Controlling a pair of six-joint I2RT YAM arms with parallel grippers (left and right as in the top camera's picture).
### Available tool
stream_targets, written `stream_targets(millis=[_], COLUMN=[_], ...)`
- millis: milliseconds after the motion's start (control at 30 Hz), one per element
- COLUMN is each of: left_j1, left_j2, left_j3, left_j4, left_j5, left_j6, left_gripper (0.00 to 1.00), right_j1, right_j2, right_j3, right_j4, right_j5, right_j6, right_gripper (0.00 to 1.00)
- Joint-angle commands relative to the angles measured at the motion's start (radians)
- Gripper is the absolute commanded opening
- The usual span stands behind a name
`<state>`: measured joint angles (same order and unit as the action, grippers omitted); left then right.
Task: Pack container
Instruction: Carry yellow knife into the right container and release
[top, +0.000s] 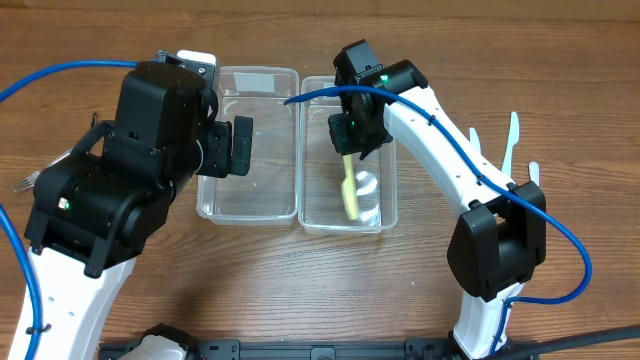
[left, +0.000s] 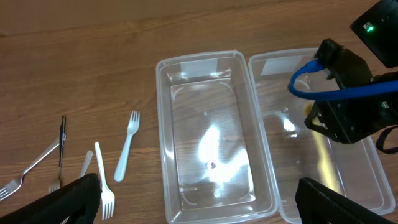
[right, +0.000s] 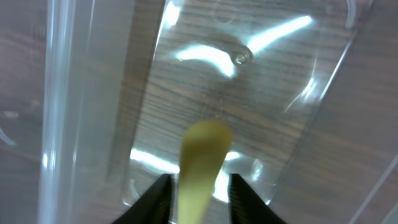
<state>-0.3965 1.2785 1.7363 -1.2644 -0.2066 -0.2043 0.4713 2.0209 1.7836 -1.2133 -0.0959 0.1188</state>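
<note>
Two clear plastic containers stand side by side, the left container (top: 265, 120) (left: 211, 112) bare inside. In the right container (top: 390, 195) (left: 280, 81) (right: 261, 81) a yellow plastic utensil (top: 349, 195) (right: 202, 155) points down, its tip near the floor. My right gripper (top: 352, 140) (right: 200, 199) hangs inside this container with its jaws either side of the utensil's handle. They stand open, with a gap showing on the right side. My left gripper (top: 240, 147) (left: 205, 205) hovers wide open over the left container, holding nothing.
White plastic forks (left: 126, 146) (left: 102, 180) and a metal fork (left: 31, 171) lie on the wooden table left of the containers. More white cutlery (top: 513, 140) lies to the right, beyond the right arm. A blue cable (top: 330, 95) crosses above the right container.
</note>
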Motion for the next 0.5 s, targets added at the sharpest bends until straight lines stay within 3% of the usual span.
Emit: stream_targets(millis=[0,33,267,367,467], left_j1=[0.005,0.005,0.005,0.005,0.005], left_j2=[-0.003,-0.003,-0.003,-0.003,-0.003], left_j3=[0.016,0.016,0.016,0.016,0.016], left_j4=[0.004,0.004,0.004,0.004,0.005], left_j5=[-0.003,-0.003,-0.003,-0.003,-0.003], left_j6=[-0.013,-0.013,-0.013,-0.013,-0.013], left_gripper=[1.00,1.00,1.00,1.00,1.00], right_j1=[-0.006,-0.010,-0.098,-0.236,-0.384], right_j2=[-0.015,-0.023,-0.121,-0.195,-0.214], right_j3=[0.056,0.083,0.303,0.362,0.362], right_j4=[-0.025,-0.042,-0.177,-0.214,-0.257], right_j5=[0.005,0.006,0.089,0.097,0.090], right_j6=[0.008,0.008,0.013,0.023,0.019], right_gripper=[0.47,0.55,0.61,0.79,0.79])
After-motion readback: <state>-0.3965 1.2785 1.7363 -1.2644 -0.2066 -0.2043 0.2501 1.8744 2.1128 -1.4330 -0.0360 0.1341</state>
